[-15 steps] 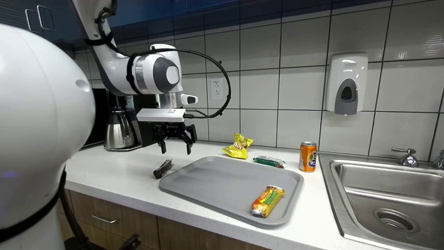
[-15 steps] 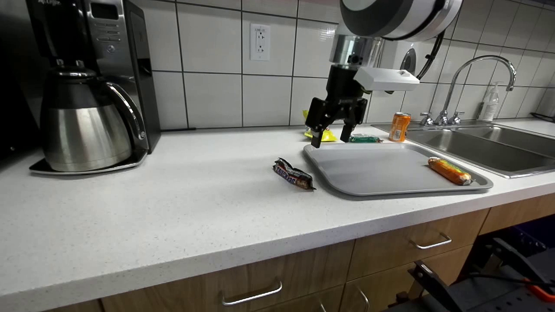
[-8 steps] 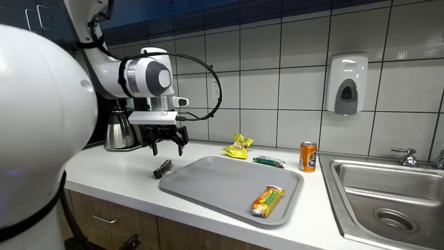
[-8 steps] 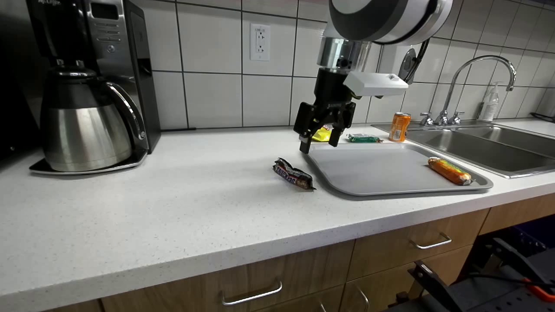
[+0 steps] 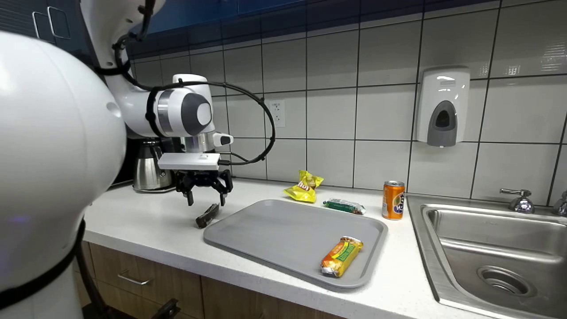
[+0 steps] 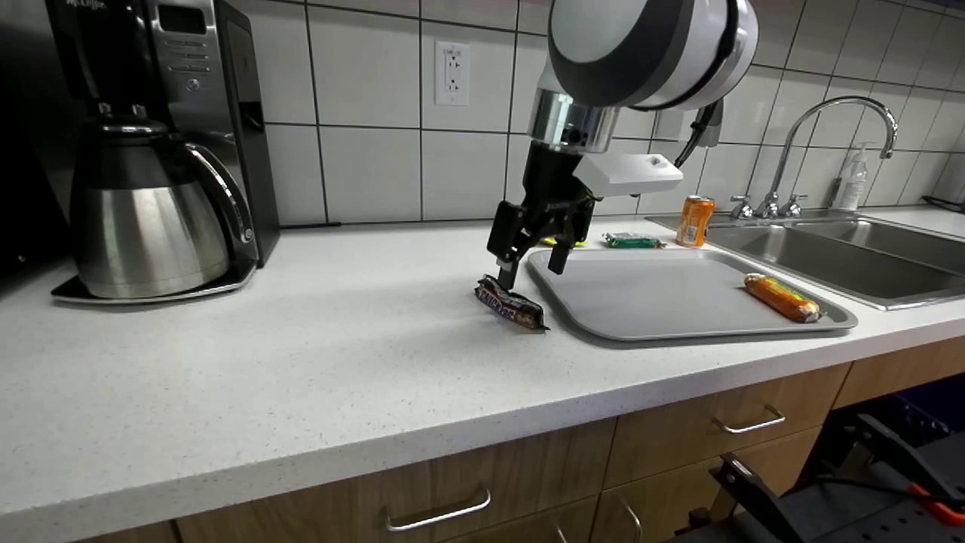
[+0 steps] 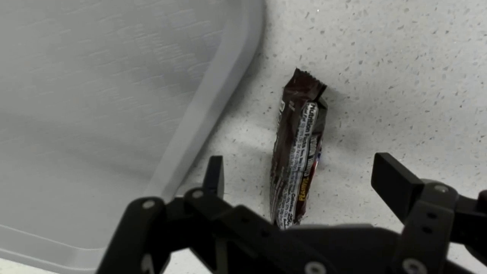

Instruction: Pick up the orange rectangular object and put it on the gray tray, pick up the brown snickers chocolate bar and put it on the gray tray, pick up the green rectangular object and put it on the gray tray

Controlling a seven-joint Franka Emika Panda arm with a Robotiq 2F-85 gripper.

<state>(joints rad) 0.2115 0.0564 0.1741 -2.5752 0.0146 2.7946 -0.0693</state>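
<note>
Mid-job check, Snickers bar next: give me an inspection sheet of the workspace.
Surface: white speckled counter.
Job's things: orange packet on the gray tray; Snickers bar and green packet on the counter, outside it.
Clutter: yellow bag near the tiled wall; upright orange can near the sink.
Pincer: open, nothing gripped; fingers either side of the Snickers bar in the wrist view.
Cables: black cable loops outward beside the arm.
Surroundings: coffee maker, soap dispenser on the tiled wall.

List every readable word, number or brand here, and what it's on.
"SNICKERS": Snickers bar
"Nutrition Facts": same bar
"PEANUT…": same bar
"Calories 250": same bar
"Mr. Coffee": coffee maker, partly cut off
"Fanta": can, probably; blurred
Too small or blurred: yellow bag, orange bar, green bar, outlet, dispenser, bottle, Snickers fine print
</note>
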